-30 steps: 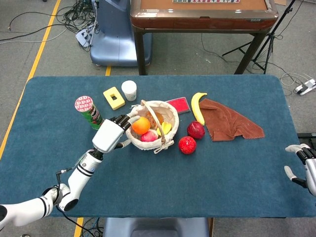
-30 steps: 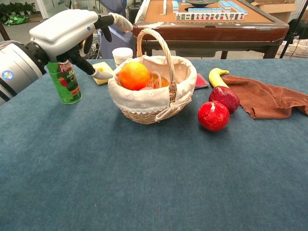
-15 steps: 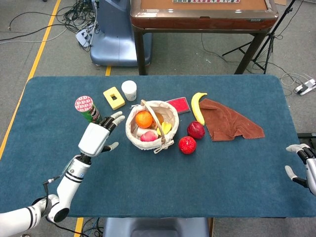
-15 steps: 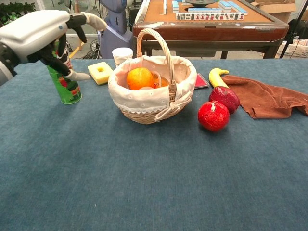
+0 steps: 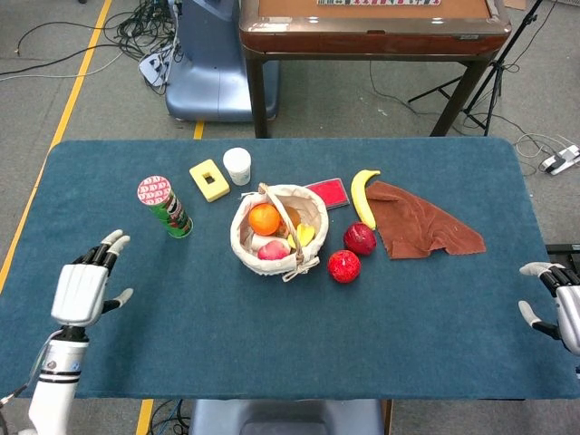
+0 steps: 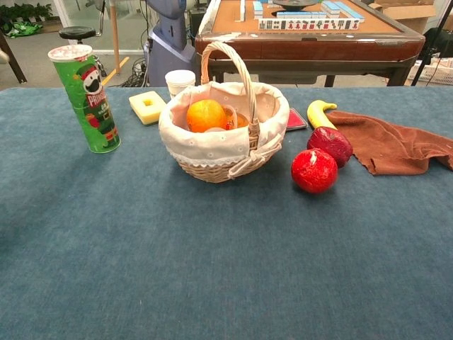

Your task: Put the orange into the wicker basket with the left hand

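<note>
The orange (image 5: 264,218) (image 6: 206,115) lies inside the wicker basket (image 5: 310,210) (image 6: 212,152), on its left side beside other fruit. My left hand (image 5: 84,284) is far to the left near the table's left edge, fingers spread and holding nothing; the chest view does not show it. At the right edge of the head view my right hand (image 5: 555,306) hangs with its fingers apart and nothing in them.
A green chip can (image 5: 164,206) (image 6: 86,97) stands left of the basket. Behind it are a yellow block (image 5: 209,179) and a white cup (image 5: 237,166). Right of the basket lie two red fruits (image 5: 343,265), a banana (image 5: 362,196), a red card (image 5: 327,193) and a brown cloth (image 5: 419,223).
My left hand let go of the orange, which settled into the basket, and drew back left and toward the table's near edge, leaving the chest view. The right hand barely moved.
</note>
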You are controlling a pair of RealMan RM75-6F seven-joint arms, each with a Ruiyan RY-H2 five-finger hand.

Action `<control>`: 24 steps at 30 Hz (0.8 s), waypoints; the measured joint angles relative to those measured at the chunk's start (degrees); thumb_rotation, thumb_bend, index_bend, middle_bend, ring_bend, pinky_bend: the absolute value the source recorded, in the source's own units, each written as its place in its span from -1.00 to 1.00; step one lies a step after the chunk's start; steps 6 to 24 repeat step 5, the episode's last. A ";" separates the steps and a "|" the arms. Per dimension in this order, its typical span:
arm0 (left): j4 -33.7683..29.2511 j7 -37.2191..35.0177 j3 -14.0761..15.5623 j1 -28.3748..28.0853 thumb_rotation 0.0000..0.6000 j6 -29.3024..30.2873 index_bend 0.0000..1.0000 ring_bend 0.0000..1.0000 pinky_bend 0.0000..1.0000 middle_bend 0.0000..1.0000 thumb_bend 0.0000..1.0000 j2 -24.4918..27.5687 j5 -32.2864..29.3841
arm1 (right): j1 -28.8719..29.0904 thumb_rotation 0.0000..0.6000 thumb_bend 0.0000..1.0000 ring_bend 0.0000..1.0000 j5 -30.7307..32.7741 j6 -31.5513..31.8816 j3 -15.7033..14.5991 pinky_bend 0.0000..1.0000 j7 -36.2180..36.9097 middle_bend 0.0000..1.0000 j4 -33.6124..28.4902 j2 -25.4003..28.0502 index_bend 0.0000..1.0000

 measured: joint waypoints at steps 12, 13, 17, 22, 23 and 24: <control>-3.01 2.08 1.75 4.38 1.00 2.26 -0.56 -0.50 -0.15 -0.67 -0.75 2.90 -3.28 | 0.48 1.00 -0.41 -0.34 -0.24 -0.77 -0.14 -0.19 -0.06 -0.36 -0.01 -0.02 -0.30; -3.01 2.08 1.75 4.38 1.00 2.26 -0.56 -0.50 -0.15 -0.67 -0.75 2.90 -3.28 | 0.48 1.00 -0.41 -0.34 -0.24 -0.77 -0.14 -0.19 -0.06 -0.36 -0.01 -0.02 -0.30; -3.01 2.08 1.75 4.38 1.00 2.26 -0.56 -0.50 -0.15 -0.67 -0.75 2.90 -3.28 | 0.48 1.00 -0.41 -0.34 -0.24 -0.77 -0.14 -0.19 -0.06 -0.36 -0.01 -0.02 -0.30; -3.01 2.08 1.75 4.38 1.00 2.26 -0.56 -0.50 -0.15 -0.67 -0.75 2.90 -3.28 | 0.48 1.00 -0.41 -0.34 -0.24 -0.77 -0.14 -0.19 -0.06 -0.36 -0.01 -0.02 -0.30; -3.01 2.08 1.75 4.38 1.00 2.26 -0.56 -0.50 -0.15 -0.67 -0.75 2.90 -3.28 | 0.48 1.00 -0.41 -0.34 -0.24 -0.77 -0.14 -0.19 -0.06 -0.36 -0.01 -0.02 -0.30; -3.01 2.08 1.75 4.38 1.00 2.26 -0.56 -0.50 -0.15 -0.67 -0.75 2.90 -3.28 | 0.48 1.00 -0.41 -0.34 -0.24 -0.77 -0.14 -0.19 -0.06 -0.36 -0.01 -0.02 -0.30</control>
